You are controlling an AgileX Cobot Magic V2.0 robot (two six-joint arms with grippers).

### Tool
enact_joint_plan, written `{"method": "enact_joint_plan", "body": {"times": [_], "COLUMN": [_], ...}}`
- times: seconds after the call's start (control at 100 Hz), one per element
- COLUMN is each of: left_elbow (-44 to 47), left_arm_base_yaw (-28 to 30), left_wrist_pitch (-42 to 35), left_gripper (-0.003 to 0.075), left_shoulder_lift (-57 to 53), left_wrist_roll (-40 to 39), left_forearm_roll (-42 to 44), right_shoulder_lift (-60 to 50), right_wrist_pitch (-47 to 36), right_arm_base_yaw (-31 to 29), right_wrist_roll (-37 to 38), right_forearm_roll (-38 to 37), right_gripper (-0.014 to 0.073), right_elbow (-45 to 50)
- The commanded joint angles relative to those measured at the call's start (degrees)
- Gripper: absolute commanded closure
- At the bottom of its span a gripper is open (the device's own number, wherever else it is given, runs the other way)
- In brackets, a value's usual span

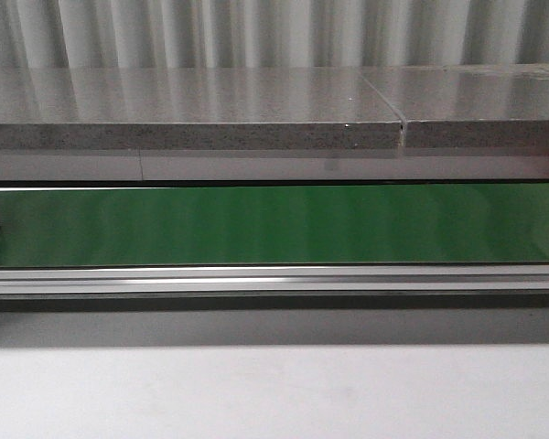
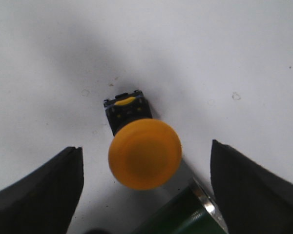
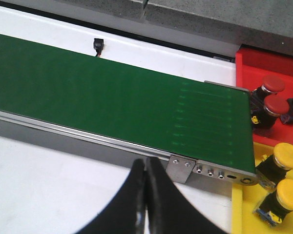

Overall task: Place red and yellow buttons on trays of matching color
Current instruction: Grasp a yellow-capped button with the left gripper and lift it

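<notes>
In the left wrist view a yellow button (image 2: 144, 155) with a black body lies on the white table, cap toward the camera. My left gripper (image 2: 144, 146) is open, its black fingers (image 2: 49, 192) on either side of the button without touching it. My right gripper (image 3: 145, 165) is shut on nothing, over the white table beside the conveyor's end. Past it a red tray (image 3: 249, 61) holds red buttons (image 3: 276, 104), and a yellow tray (image 3: 237, 214) holds two yellow buttons (image 3: 288, 156). Neither gripper shows in the front view.
A long green conveyor belt (image 1: 274, 224) with an aluminium rail (image 1: 274, 277) crosses the scene; a button stands on it at the left edge of the front view. Its end roller (image 2: 188, 214) lies close by the left gripper. A grey stone slab (image 1: 192, 135) runs behind the belt.
</notes>
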Motion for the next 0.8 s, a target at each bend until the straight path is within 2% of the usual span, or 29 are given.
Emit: {"method": "enact_joint_plan", "body": {"times": [0.0, 0.2, 0.52, 0.67, 0.79], "left_elbow": [-2.6, -3.0, -3.2, -3.2, -3.2], "left_arm_base_yaw": [0.1, 0.1, 0.1, 0.1, 0.1], "left_wrist_pitch": [0.1, -0.1, 0.9, 1.8, 3.4], "left_gripper": [0.0206, 0.0222, 0.0470, 0.0482, 0.0482], "left_shoulder_lift": [-1.6, -0.8, -0.8, -1.0, -2.5], "left_wrist_roll": [-0.7, -0.7, -0.6, 0.0, 4.1], "left_forearm_roll": [-1.3, -1.6, -1.6, -1.6, -1.9], "right_shoulder_lift": [0.3, 0.3, 0.3, 0.3, 0.3], "right_wrist_pitch": [-4.0, -4.0, -4.0, -4.0, -4.0], "right_arm_base_yaw": [-0.1, -0.1, -0.1, -0.1, -0.1], "right_wrist_roll": [-0.5, -0.5, -0.5, -0.5, -0.5], "right_forearm_roll": [-0.1, -0.1, -0.1, -0.1, -0.1], "right_gripper": [0.0662, 0.0662, 0.0662, 0.0662, 0.0662], "right_elbow": [-1.5, -1.5, -1.5, -1.5, -1.5]}}
